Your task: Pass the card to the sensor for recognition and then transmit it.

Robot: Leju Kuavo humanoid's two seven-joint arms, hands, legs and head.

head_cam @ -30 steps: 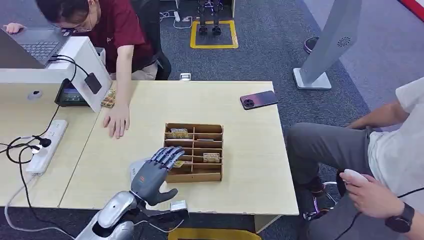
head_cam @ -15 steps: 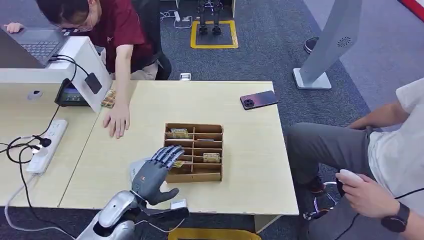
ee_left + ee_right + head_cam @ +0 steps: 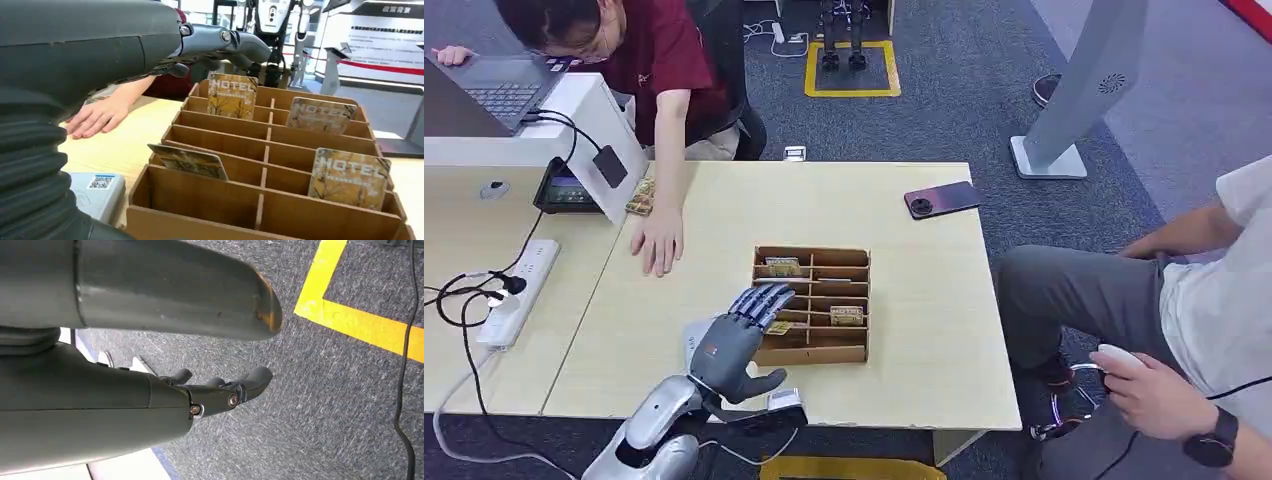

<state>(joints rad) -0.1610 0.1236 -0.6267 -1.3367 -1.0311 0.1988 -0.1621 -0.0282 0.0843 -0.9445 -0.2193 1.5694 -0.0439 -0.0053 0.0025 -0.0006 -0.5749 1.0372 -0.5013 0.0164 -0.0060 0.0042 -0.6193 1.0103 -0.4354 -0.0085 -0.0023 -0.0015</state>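
Left hand held spread above the card box at the table's near edge.

The left hand (image 3: 736, 340) is seen with fingers apart and nothing held, its fingertips (image 3: 769, 297) over the left side of the cardboard box (image 3: 852, 352), where a tilted card (image 3: 189, 160) is lodged in a near left compartment. Further cards (image 3: 349, 176) are stood upright in other slots. A small grey reader (image 3: 97, 192) is laid just left of the box. The right hand (image 3: 220, 390) is hung over grey carpet, fingers loosely apart, empty. A person's hand (image 3: 657, 240) is rested flat toward the far left edge; a phone (image 3: 941, 199) is laid near the far right corner.
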